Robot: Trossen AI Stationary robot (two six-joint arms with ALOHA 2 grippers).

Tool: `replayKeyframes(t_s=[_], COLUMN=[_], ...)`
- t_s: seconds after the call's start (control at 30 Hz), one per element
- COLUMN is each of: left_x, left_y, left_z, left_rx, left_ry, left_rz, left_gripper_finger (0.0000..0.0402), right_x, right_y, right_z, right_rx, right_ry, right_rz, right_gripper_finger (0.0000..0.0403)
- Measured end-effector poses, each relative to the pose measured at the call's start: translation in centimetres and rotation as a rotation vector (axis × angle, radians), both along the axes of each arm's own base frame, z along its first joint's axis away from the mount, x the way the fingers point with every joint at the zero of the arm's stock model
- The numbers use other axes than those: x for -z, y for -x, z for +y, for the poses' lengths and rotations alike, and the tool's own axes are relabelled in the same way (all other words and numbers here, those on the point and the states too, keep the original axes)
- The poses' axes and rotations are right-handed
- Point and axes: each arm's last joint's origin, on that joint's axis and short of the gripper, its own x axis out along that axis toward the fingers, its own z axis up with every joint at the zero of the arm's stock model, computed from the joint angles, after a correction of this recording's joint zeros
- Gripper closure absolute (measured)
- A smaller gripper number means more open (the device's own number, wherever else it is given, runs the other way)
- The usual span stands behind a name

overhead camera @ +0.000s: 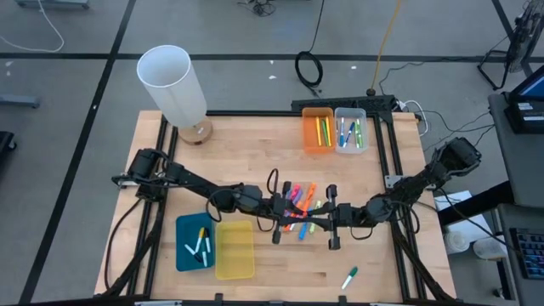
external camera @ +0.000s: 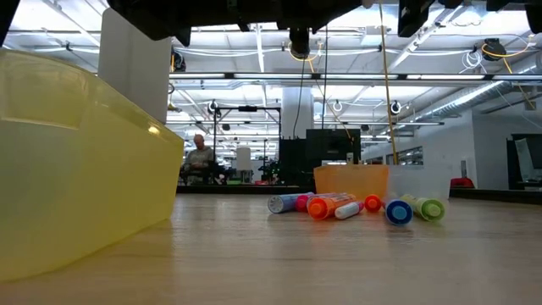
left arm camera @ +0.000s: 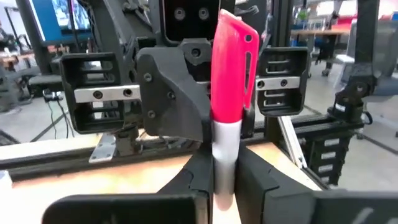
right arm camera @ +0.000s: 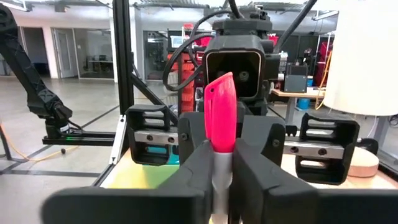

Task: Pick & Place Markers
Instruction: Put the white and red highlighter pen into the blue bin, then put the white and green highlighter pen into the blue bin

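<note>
A marker with a pink-red cap (left arm camera: 231,68) and a pale body stands upright in the air between my two grippers, which face each other level over the middle of the table. My left gripper (left arm camera: 224,180) is shut on it, and so is my right gripper (right arm camera: 222,177). In the high view they meet at the left gripper (overhead camera: 297,218) and the right gripper (overhead camera: 313,218), above a loose heap of markers (overhead camera: 299,202) lying on the tabletop, which shows in the low view as the heap of markers (external camera: 356,206). My left gripper pinches the marker's white body (left arm camera: 225,146) just below the cap between its two fingers. The fingers come level from the table's left and lie across the marker. The marker stands upright, cap up, lifted clear. My right gripper pinches the grey body (right arm camera: 222,163) below the pink cap (right arm camera: 220,112) between its two fingers. They come about level from the table's right, across the marker. The marker is upright and clear of the table.
An orange bin (overhead camera: 311,140) and a clear bin (overhead camera: 338,127) with markers stand at the far edge. A teal bin (overhead camera: 183,246) and a yellow bin (overhead camera: 234,249) sit near the front left. A white cylinder (overhead camera: 172,83) stands far left. One green-capped marker (overhead camera: 349,277) lies near the front.
</note>
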Motion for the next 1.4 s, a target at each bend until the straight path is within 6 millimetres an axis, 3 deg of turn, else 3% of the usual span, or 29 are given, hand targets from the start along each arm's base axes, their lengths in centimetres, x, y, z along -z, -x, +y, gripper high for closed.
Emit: replayKeyframes(t_s=[0.17,0.27,0.37,0.47,0.57,0.67,0.8,1.0,1.4], left_x=[-2.9,-4.7,-5.3,-5.7,-5.0,-4.1,-1.8,1.0,1.8], left_y=[2.5,5.6,10.0,15.2,19.6,23.2,26.5,28.3,26.5], left_z=[-1.9,-3.9,-6.0,-8.1,-10.1,-11.5,-12.8,-14.0,-14.4], left_rx=[-0.001,-0.070,-0.200,-0.286,-0.401,-0.544,-0.788,-1.129,-1.050], left_ry=[-0.061,-0.097,-0.062,0.139,0.342,0.541,0.758,0.919,0.904], left_rz=[0.106,0.258,0.474,0.658,0.804,0.869,0.991,1.129,1.075], left_gripper_finger=[0.0366,0.0366,0.0366,0.0366,0.0366,0.0366,0.0364,0.0348,0.0271], right_x=[0.1,0.3,0.0,-0.5,-1.2,-1.7,-2.3,-3.0,-3.4], right_y=[0.4,0.7,1.0,1.4,1.8,2.0,2.3,2.6,2.8], right_z=[0.5,1.0,1.2,1.3,1.1,0.9,0.7,0.5,0.1], right_rx=[-0.024,-0.044,-0.056,-0.048,-0.024,-0.022,-0.013,-0.002,0.025], right_ry=[0.003,0.012,0.004,-0.006,-0.016,0.000,0.038,0.095,0.189], right_rz=[0.008,0.017,0.005,-0.008,-0.029,-0.048,-0.071,-0.096,-0.117], right_gripper_finger=[0.0281,0.0241,0.0215,0.0206,0.0206,0.0211,0.0217,0.0218,0.0217])
